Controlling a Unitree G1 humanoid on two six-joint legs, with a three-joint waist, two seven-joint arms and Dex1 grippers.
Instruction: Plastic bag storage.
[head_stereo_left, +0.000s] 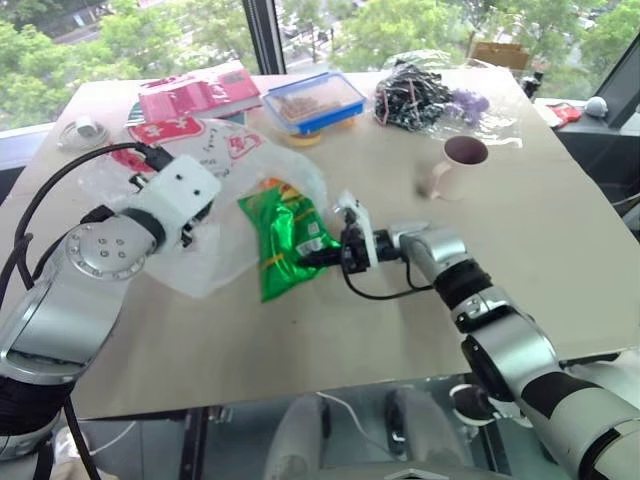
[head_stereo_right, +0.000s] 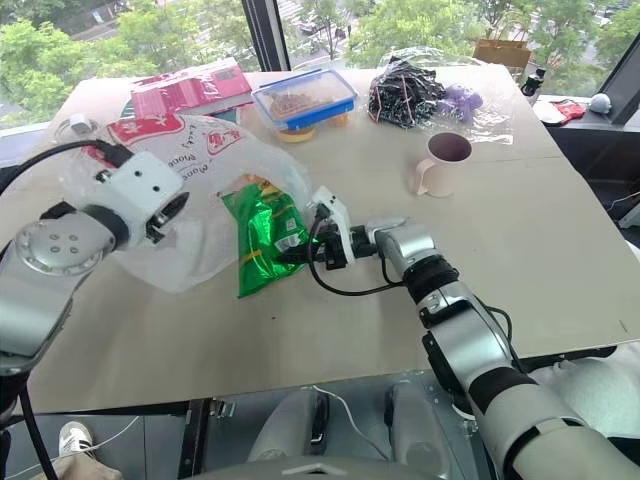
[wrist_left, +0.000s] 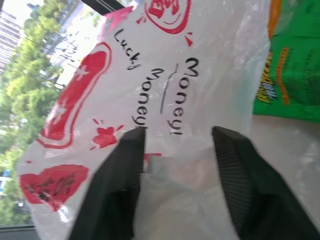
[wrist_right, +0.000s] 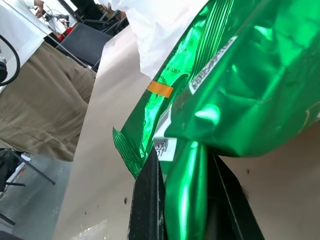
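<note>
The plastic bag (head_stereo_left: 225, 150), thin white film with red print, lies crumpled on the left half of the table. My left gripper (wrist_left: 177, 135) is pushed against it. Its two black fingers (wrist_left: 122, 170) stand apart, open, with bag film bunched between and behind them. A shiny green snack packet (head_stereo_left: 285, 235) lies just right of the bag, and its far end is tucked under the bag's edge. My right gripper (head_stereo_left: 318, 258) reaches in from the right and is shut on the packet's near right edge. A pinched fold of green foil (wrist_right: 185, 175) shows between its fingers.
A pink mug (head_stereo_left: 455, 165) stands to the right. A blue-lidded food box (head_stereo_left: 312, 102), a bundle of dark cables in clear wrap (head_stereo_left: 415, 95) and red packets (head_stereo_left: 200, 95) lie along the far side. A person in khaki trousers (wrist_right: 40, 100) stands by the table.
</note>
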